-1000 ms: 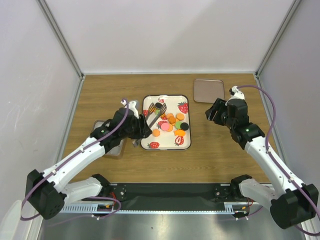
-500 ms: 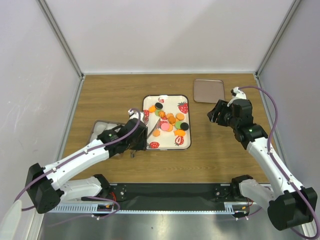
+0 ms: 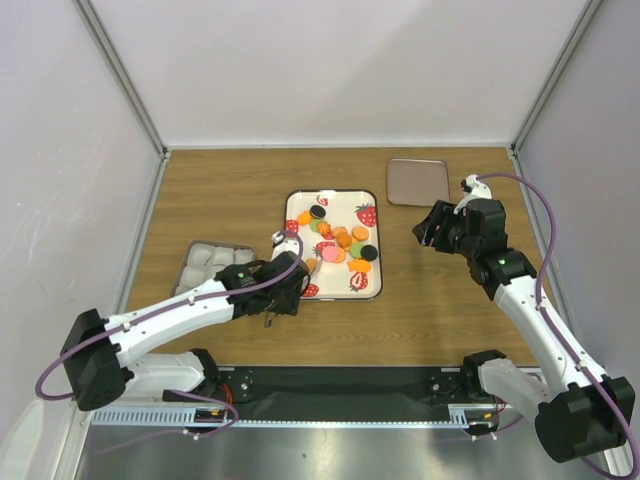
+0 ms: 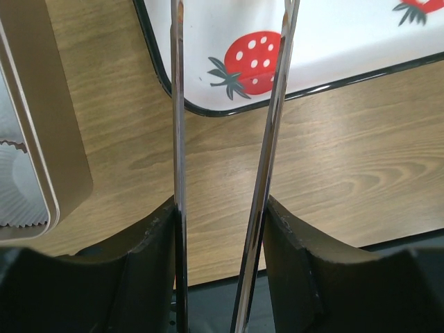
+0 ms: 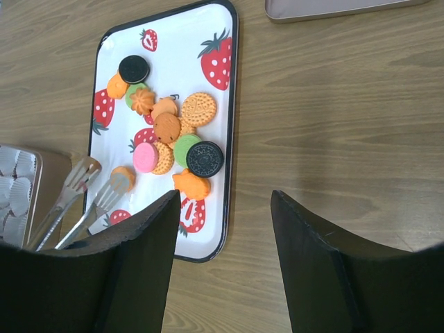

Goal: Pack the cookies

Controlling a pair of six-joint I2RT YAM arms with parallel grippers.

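Pick-up step, I reckon: left end effector clamped on the tongs, right end effector wide and empty; cookies piled on the tray; next, tips need to straddle one and squeeze.

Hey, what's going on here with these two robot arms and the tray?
The left hand grips metal tongs, tips over the near left part of the strawberry tray where the cookies lie. The box of paper cups left of it looks unfilled. The right hand hangs open off to the right, holding nothing.
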